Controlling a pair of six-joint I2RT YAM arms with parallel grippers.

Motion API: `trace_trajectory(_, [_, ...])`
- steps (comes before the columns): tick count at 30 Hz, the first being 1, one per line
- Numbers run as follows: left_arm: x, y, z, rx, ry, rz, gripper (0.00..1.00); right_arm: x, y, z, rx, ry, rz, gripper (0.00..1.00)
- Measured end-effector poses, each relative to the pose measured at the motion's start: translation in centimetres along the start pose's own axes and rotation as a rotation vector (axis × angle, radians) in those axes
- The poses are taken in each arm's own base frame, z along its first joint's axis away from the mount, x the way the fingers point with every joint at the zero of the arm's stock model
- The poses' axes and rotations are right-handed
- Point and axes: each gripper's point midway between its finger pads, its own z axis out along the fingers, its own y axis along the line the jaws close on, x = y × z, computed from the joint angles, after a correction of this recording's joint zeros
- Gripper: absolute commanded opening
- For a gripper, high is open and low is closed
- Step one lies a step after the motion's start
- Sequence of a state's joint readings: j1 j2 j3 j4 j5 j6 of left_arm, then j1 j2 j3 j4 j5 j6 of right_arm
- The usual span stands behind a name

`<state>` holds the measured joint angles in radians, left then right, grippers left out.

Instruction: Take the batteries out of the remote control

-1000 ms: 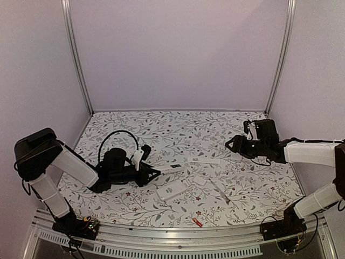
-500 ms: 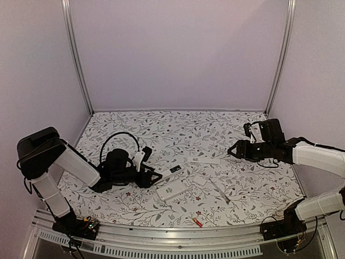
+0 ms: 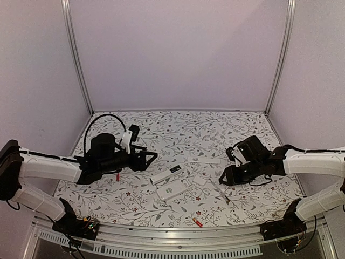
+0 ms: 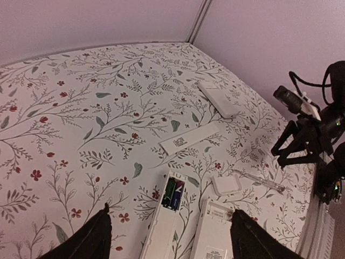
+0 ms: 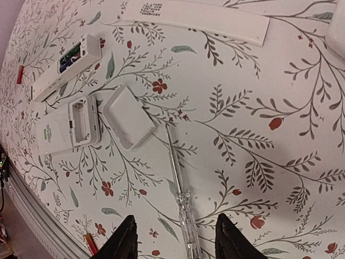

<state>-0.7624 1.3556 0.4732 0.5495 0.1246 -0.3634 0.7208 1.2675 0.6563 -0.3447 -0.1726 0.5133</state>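
Note:
A slim white remote control [image 3: 164,174] lies mid-table with its back open; two batteries [image 4: 173,193], one green-and-black and one dark, sit in its compartment. A second white remote [image 3: 172,189] beside it shows an empty compartment [image 5: 81,120]. One red battery [image 3: 117,176] lies under my left arm. Another orange-red battery [image 3: 197,222] lies near the front edge. My left gripper [image 4: 170,240] hangs open above the slim remote, holding nothing. My right gripper [image 5: 178,240] is open over the handle of a clear screwdriver [image 5: 180,189].
A small white battery cover [image 5: 129,117] lies next to the screwdriver's tip. A long white cover [image 4: 190,138] and another white piece [image 4: 216,99] lie farther back. Walls enclose the floral table on three sides; a metal rail [image 3: 178,232] runs along the front.
My left gripper has opened and lifted back and to the left, away from the slim remote. My right gripper has come forward and left, down over the screwdriver, and its fingers have narrowed.

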Motion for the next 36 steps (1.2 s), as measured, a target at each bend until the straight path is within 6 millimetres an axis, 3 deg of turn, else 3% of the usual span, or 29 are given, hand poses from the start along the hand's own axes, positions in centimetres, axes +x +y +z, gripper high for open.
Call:
trace_trajectory(2, [-2.0, -0.2, -0.5, -0.017, -0.032, -0.016, 0.77, 1.9, -0.3, 0.6, 0.028, 0.053, -0.008, 0.45])
trace_trajectory(6, [-4.0, -0.5, -1.2, -0.038, -0.056, -0.055, 0.77, 4.8, -0.6, 1.0, 0.067, 0.128, -0.022, 0.42])
trace_trajectory(15, [-3.8, -0.2, -1.5, -0.075, -0.009, -0.115, 0.77, 7.8, -1.6, 2.2, 0.155, 0.216, -0.035, 0.34])
trace_trajectory(23, [-3.4, 0.1, -1.6, -0.093, 0.015, -0.132, 0.78, 7.3, -1.7, 2.9, 0.239, 0.196, -0.066, 0.17])
trace_trajectory(28, [-3.6, 0.1, -1.6, -0.093, 0.015, -0.142, 0.78, 6.9, -2.2, 2.8, 0.279, 0.170, -0.058, 0.00])
trace_trajectory(36, [-5.7, -1.0, -2.2, -0.066, -0.016, -0.158, 0.78, 5.9, -2.1, 2.0, 0.287, 0.122, -0.055, 0.00])
